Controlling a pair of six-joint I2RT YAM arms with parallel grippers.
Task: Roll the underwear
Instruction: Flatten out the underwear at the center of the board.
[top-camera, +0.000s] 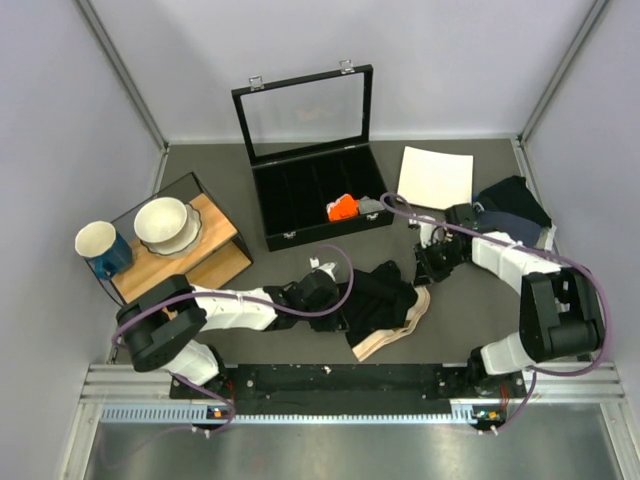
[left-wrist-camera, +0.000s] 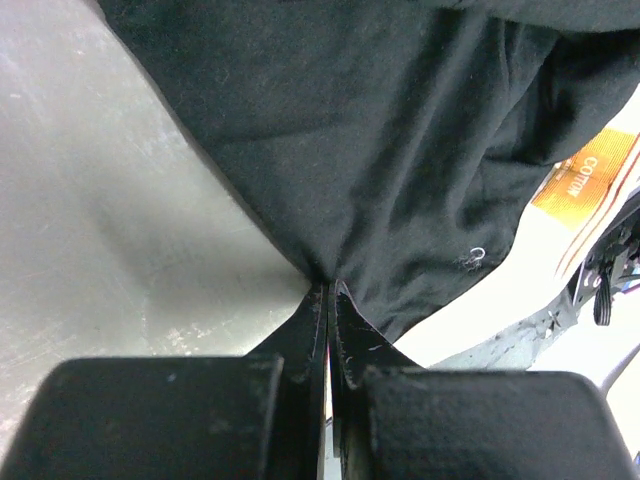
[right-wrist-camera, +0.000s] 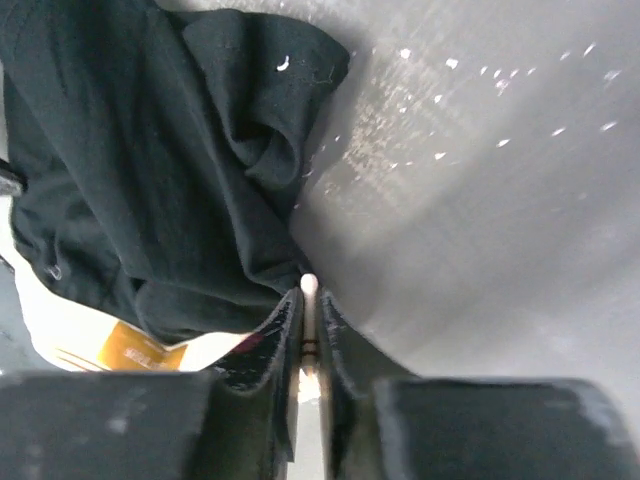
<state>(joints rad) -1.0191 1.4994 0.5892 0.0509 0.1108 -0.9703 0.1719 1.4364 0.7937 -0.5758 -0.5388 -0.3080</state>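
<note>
Black underwear bunched on the table, pinched from both sides.

The underwear (top-camera: 385, 300) lies crumpled in the middle of the table (top-camera: 280, 352), with its beige waistband (top-camera: 392, 338) toward the arm bases. In the top view the left fingertips are lost against the black cloth. The wrist views show both grippers. The left gripper (left-wrist-camera: 328, 300) is pressed together on a black edge, and the right gripper (right-wrist-camera: 309, 300) is nearly closed on a thin pale edge of the garment. Only the wrist views show an orange label (left-wrist-camera: 585, 175) on the pale strip. Behind stands an open black case (top-camera: 320, 190).
</note>
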